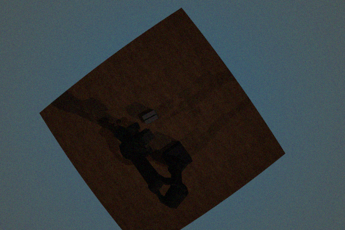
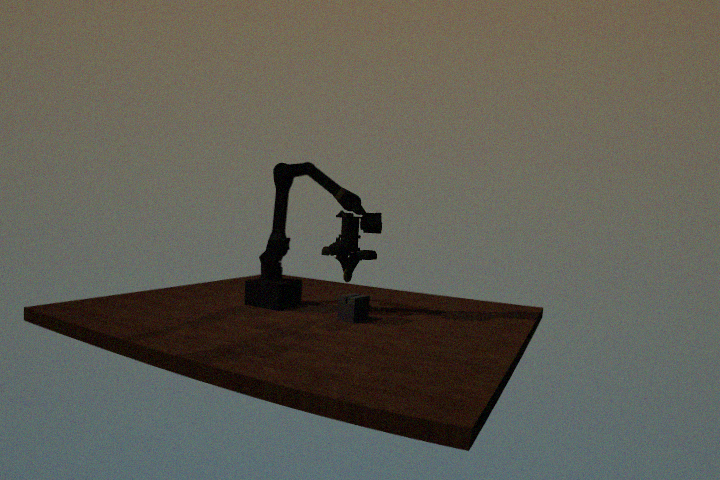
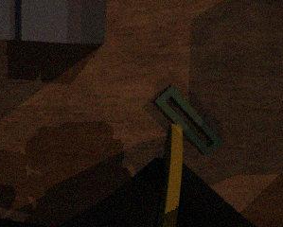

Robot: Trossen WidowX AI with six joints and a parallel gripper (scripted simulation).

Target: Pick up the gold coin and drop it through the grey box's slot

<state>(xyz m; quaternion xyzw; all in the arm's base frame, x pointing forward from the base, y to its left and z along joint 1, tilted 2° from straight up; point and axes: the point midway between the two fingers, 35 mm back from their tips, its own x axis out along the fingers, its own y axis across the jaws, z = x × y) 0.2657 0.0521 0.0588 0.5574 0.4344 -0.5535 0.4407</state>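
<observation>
My gripper (image 2: 347, 269) (image 3: 166, 168) is shut on the gold coin (image 3: 175, 163), which shows edge-on as a narrow yellow strip in the wrist view. The gripper points down and hangs in the air above the table. The dark-green holder (image 3: 192, 113) lies on the table below, turned at an angle to the coin, with its groove empty. The closed grey box (image 1: 151, 120) (image 2: 361, 310) (image 3: 44, 21) stands at the upper left of the wrist view. Its dark slot (image 1: 149, 117) (image 3: 17, 19) runs nearly parallel to the coin's edge there. The coin is off to the side of the slot.
The brown wooden table (image 1: 183, 54) (image 2: 315, 362) bears the arm's dark base (image 2: 273, 293). Dark shadows of the arm lie across it around the box and holder. The arm covers the holder in the top view. The light is dim.
</observation>
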